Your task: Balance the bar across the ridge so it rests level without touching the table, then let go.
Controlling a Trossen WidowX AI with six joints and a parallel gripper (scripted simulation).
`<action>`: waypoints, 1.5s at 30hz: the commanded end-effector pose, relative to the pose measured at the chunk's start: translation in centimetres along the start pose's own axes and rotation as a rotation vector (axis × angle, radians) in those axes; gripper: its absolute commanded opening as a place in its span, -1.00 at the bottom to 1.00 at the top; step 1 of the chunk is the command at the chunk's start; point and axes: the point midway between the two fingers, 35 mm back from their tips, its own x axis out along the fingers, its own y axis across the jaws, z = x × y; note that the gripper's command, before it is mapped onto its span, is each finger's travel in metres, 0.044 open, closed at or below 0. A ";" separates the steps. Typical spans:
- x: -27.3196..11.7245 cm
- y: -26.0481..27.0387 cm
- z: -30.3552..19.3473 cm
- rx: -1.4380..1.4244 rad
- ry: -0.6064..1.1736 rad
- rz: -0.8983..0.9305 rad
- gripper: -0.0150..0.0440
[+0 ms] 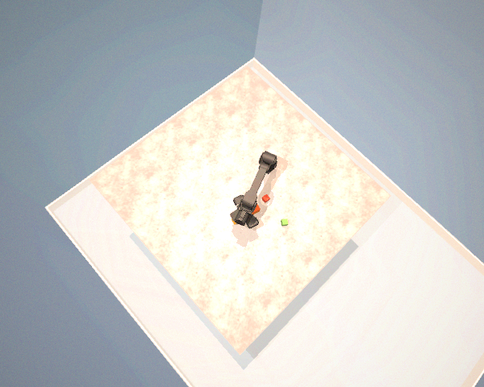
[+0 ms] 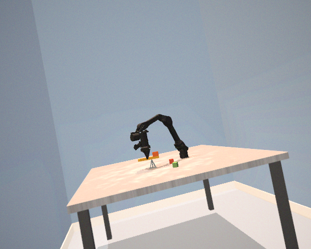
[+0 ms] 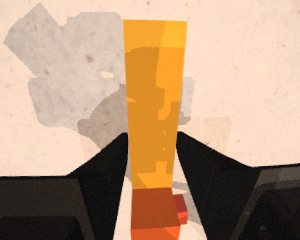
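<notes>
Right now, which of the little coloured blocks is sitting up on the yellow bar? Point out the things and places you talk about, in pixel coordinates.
The larger orange-red block (image 1: 256, 209) (image 2: 155, 153) (image 3: 152, 207); the smaller red and green ones are on the table.

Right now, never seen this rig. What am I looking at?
One jointed robot arm at a table. Top looks down; exterior looks from the side; wrist looks along the gripper.

A red cube and green cube lie on the table, near a grey ridge. Above the ridge is a yellow-orange bar, an orange-red block at one end. The gripper's fingers flank the bar; whether they grip it, I can't tell.
</notes>
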 end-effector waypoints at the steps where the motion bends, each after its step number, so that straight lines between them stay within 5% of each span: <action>1: 0.0 0.0 0.0 0.000 0.000 0.000 0.14; 10: 0.0 0.0 0.0 0.000 0.000 0.000 0.14; 20: 0.0 0.0 0.0 0.000 0.000 0.000 1.00; 24: -0.8 0.1 0.1 0.000 -0.004 0.003 1.00; 32: -9.8 -0.1 -0.2 0.000 -0.050 0.037 1.00; 45: -10.0 -0.1 -0.2 0.000 -0.051 0.038 1.00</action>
